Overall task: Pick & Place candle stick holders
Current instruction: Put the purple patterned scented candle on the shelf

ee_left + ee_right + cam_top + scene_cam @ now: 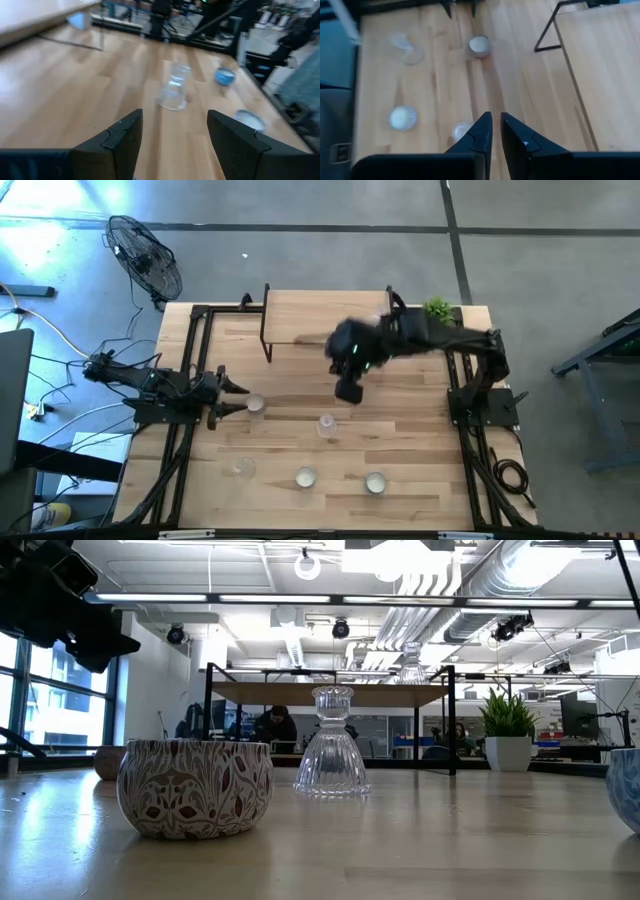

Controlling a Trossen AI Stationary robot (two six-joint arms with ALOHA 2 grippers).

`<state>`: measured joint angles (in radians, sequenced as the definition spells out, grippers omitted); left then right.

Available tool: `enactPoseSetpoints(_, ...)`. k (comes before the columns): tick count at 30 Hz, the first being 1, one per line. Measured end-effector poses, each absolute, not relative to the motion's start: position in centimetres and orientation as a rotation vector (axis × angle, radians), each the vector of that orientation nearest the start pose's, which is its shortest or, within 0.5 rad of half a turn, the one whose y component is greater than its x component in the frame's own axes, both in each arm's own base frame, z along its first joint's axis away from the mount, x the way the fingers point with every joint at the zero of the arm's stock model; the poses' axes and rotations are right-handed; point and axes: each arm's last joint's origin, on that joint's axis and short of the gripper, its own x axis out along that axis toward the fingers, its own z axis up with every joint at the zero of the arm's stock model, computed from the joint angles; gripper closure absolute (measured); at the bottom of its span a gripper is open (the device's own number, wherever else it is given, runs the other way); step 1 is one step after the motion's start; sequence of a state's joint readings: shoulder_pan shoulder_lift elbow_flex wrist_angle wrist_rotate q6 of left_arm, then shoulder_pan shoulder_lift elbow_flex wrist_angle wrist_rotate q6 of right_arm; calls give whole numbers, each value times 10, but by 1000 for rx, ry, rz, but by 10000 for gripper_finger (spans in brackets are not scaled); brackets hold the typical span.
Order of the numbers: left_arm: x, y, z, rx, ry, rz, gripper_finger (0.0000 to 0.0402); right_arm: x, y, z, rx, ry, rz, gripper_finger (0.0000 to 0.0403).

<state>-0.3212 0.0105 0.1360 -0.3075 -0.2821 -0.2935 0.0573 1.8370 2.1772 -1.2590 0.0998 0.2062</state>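
**Candle holders spread over the table, neither of my grippers holding one**

Candle stick holders seen from above: a tealight cup [255,403] sits just in front of my left gripper [232,397], whose fingers stand apart around nothing. A clear glass stemmed holder [326,426] stands near the table's middle, another glass holder [243,467] lies toward the near edge, and two more tealight cups [305,477] [375,483] sit along that edge. My right gripper [349,392] hangs above the table beside the raised wooden shelf [325,317], well apart from every holder. A small green plant [437,308] sits at the far right corner.

From table height, a patterned tealight cup [195,787] is closest, with the glass stemmed holder [332,743] upright behind it. Another glass holder [411,663] appears to stand on the shelf [330,693], and the plant in its white pot [508,735] stands to the right. One of my arms shows dark at the upper left.

Past my left fingers [124,141], set apart and empty, I see the glass stemmed holder [174,87] on the wood, with one tealight cup [224,76] [249,119] beyond it and another to its right, slightly nearer.

Past my right fingers [481,133], pressed nearly together with nothing between them, I look down on a tealight cup [479,45], a glass holder [408,50], another tealight cup [402,118] and a glass holder [460,131] just beside my fingertips in the picture, though the table lies well below them.
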Motion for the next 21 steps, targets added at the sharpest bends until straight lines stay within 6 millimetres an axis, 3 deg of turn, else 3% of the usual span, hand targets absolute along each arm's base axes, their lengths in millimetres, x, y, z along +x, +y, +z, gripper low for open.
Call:
enactPoseSetpoints(5,83,-19,173,-313,239,-1,183,372,47,376,50,955,-191,378)
enactPoseSetpoints(9,82,-18,173,-343,238,34,183,384,58,350,54,918,-180,383)
enactPoseSetpoints(21,82,-18,172,-301,258,38,174,399,68,324,171,814,-68,401)
